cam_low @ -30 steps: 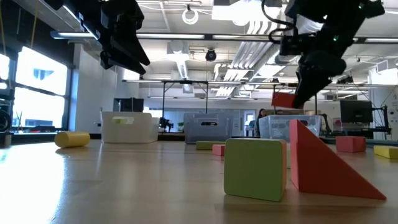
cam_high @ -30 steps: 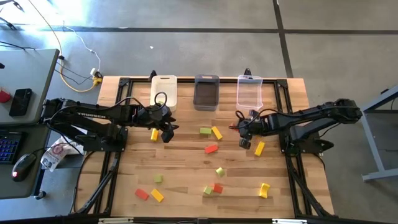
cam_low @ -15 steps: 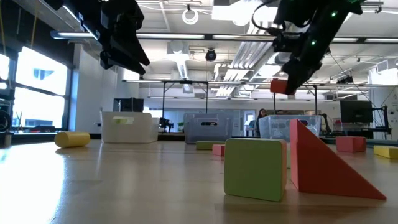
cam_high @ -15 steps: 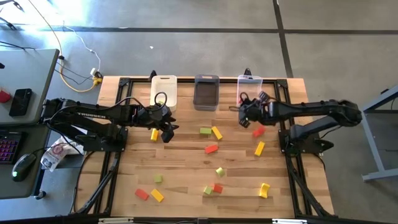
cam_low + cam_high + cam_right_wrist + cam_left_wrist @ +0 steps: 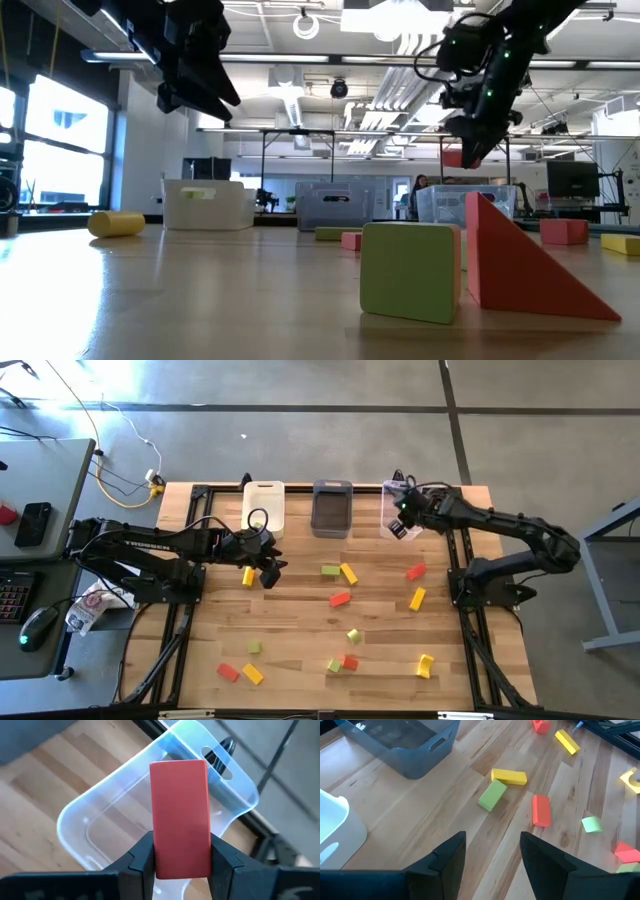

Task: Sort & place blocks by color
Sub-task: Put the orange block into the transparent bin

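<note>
Above the clear bin (image 5: 95,815) at the far edge of the worktop (image 5: 300,640), we found the right gripper (image 5: 181,855) clamped on a red block (image 5: 181,817), one finger pressing each long side. In the right wrist view the block's long axis ran forward out of the fingers, over the bin's open interior and toward the rim with the handle slot. We judged the block to lie directly over the bin opening, so the coming move turned on a vertical relation only: bin below, block above, with the walls enclosing the drop zone on all sides. From overhead, the right gripper (image 5: 403,518) sat over the clear bin (image 5: 400,510), with the dark grey bin (image 5: 331,508) next along the row and the white bin (image 5: 264,506) beyond it. The left gripper (image 5: 266,570) hung with fingers parted near the white bin, just beside a yellow block (image 5: 248,575); its wrist view showed a green bar (image 5: 492,794) touching a yellow bar (image 5: 508,776), and a red bar (image 5: 540,810) near them. The right arm was the nearer one to the clear bin. Loose blocks remained spread across the worktop, among them a red one (image 5: 416,571) and a yellow one (image 5: 417,597) on the right side. We noted open room around the bin's near side. The bin appeared empty, so we judged sorting to be at an early stage.
</note>
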Tool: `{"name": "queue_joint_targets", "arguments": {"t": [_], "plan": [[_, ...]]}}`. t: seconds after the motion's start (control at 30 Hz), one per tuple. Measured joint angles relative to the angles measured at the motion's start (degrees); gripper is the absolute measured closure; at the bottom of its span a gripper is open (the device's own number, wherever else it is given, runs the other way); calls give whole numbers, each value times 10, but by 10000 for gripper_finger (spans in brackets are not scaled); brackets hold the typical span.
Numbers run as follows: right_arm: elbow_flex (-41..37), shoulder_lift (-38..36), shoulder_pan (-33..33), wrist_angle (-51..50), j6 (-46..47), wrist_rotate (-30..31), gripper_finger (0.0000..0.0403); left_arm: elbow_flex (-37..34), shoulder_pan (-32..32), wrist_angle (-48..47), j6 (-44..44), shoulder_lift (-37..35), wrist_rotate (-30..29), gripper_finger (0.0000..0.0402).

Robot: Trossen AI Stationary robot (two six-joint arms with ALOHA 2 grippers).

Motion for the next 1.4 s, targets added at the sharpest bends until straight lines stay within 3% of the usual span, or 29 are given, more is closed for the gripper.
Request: {"name": "queue_joint_targets", "arguments": {"t": [0.4,0.77,1.13,1.4], "plan": [[-11,64,-75,40,3,-115,295,0,0,-77,-74,0,-50,227],[-11,155,-75,62,1,-118,295,0,-38,-160,-188,0,-59,227],[-10,159,-82,63,1,-139,280,0,-89,-264,-349,15,-104,227],[-10,159,-86,62,-2,-142,244,0,-111,-286,-397,58,-88,227]]}}
